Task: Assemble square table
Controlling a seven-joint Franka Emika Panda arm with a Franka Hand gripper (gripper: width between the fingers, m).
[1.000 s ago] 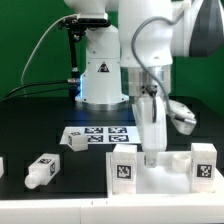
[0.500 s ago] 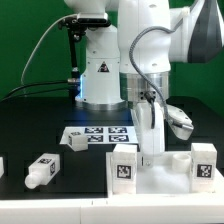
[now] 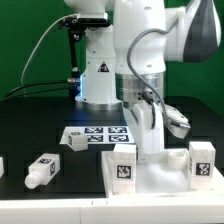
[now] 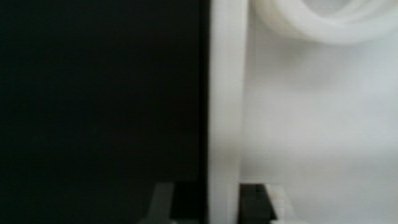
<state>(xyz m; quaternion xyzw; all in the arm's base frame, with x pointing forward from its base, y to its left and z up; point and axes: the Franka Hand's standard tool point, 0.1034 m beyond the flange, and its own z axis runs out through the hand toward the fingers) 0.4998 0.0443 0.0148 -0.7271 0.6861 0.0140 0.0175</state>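
Exterior view: the slab [image 3: 165, 180] lies on the black surface [image 3: 30, 125] at the front, toward that view's right, with two tagged legs [image 3: 122, 166] standing on it; the jaws reach down to its rear edge; wrist view: the jaws grasp the slab's [image 4: 320, 130] edge, fingers [image 4: 171, 203] pressed against either side.

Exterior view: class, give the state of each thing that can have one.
claw: shut on slab edge
slab: lying flat
first leg, second leg: upright on slab
loose leg: lying on its side, off slab
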